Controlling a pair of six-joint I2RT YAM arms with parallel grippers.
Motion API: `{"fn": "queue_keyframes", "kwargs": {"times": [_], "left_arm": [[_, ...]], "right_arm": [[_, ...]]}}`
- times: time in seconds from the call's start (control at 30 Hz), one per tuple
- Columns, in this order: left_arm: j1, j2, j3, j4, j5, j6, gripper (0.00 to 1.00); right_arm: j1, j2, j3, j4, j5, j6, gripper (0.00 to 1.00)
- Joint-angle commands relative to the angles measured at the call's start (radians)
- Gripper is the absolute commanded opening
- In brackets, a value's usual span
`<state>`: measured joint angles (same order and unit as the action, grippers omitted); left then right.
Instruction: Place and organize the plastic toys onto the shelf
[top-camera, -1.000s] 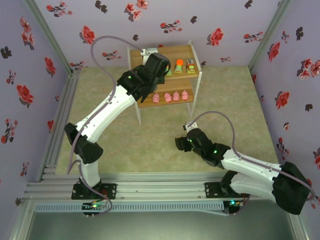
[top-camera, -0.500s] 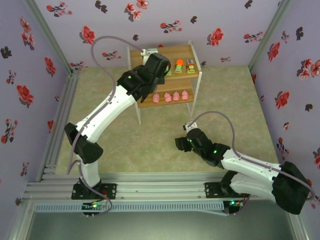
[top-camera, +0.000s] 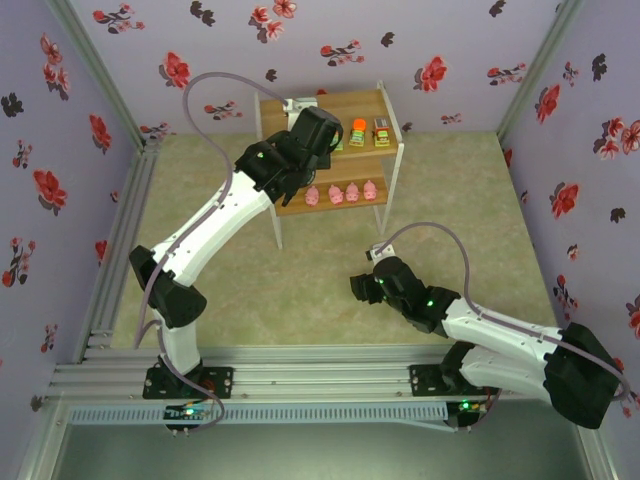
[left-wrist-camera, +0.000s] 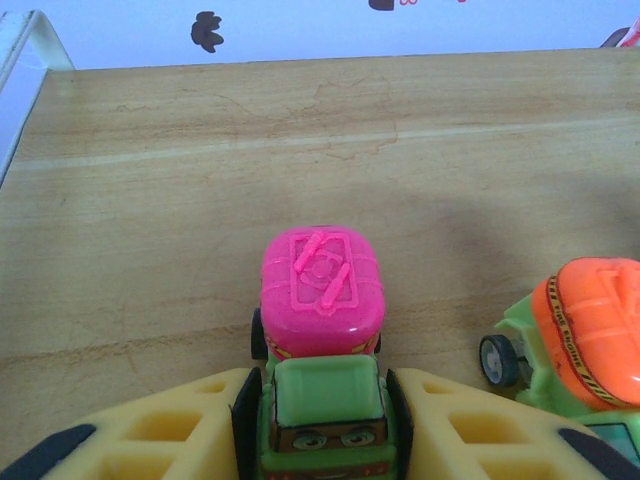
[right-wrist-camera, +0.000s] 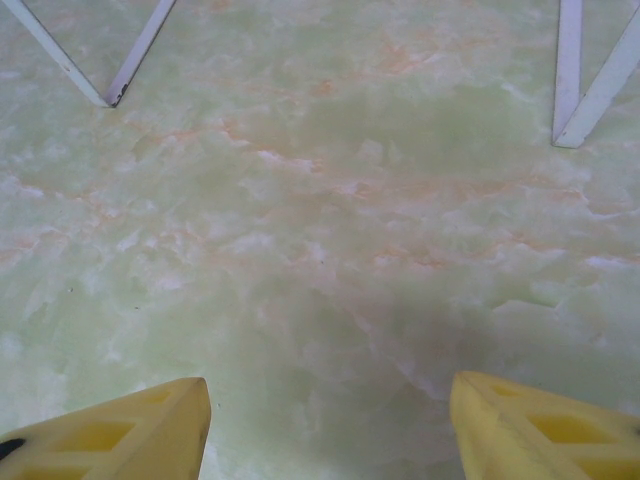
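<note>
Status, left side first. My left gripper (left-wrist-camera: 320, 395) is at the top board (left-wrist-camera: 180, 200) of the shelf (top-camera: 365, 103). Its jaws are closed on the magenta toy (left-wrist-camera: 322, 290). One yellow finger (left-wrist-camera: 170, 430) bears on the left flank of the green body and the other on the right flank. The magenta cap projects beyond the fingertips. The toy rests upright on the board, well short of the far edge.

Just right of it on the same board stands an orange toy (left-wrist-camera: 595, 320), apart from the magenta toy. It is close to my right-hand finger, and I cannot tell whether the two touch. From overhead, one more toy (top-camera: 381, 133) stands to the right of the orange one. The lower board (top-camera: 345, 205) carries a row of pink pigs (top-camera: 340, 192).

My right gripper (right-wrist-camera: 330, 385) hangs low over the floor (right-wrist-camera: 320, 200), in front of the shelf and well apart from it. Its jaws are open, the fingers spread wide with nothing between them. White shelf legs (right-wrist-camera: 110, 60) show ahead of it at both upper corners of the wrist view.
</note>
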<state>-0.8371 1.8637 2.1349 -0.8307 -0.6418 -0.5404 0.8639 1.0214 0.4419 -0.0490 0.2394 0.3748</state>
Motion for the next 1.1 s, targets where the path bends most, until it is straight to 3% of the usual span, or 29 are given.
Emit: {"fn": "queue_keyframes", "kwargs": {"times": [0.0, 0.27, 1.07], "left_arm": [[-0.008, -0.007, 0.036, 0.012, 0.004, 0.016, 0.41], [-0.009, -0.016, 0.03, 0.015, -0.004, 0.017, 0.49], [-0.03, -0.069, 0.008, 0.018, -0.059, 0.043, 0.52]], "right_arm": [[-0.004, 0.004, 0.005, 0.004, 0.021, -0.007, 0.65], [-0.004, 0.002, 0.005, 0.004, 0.022, -0.006, 0.66], [-0.003, 0.002, 0.005, 0.003, 0.025, -0.008, 0.69]]}}
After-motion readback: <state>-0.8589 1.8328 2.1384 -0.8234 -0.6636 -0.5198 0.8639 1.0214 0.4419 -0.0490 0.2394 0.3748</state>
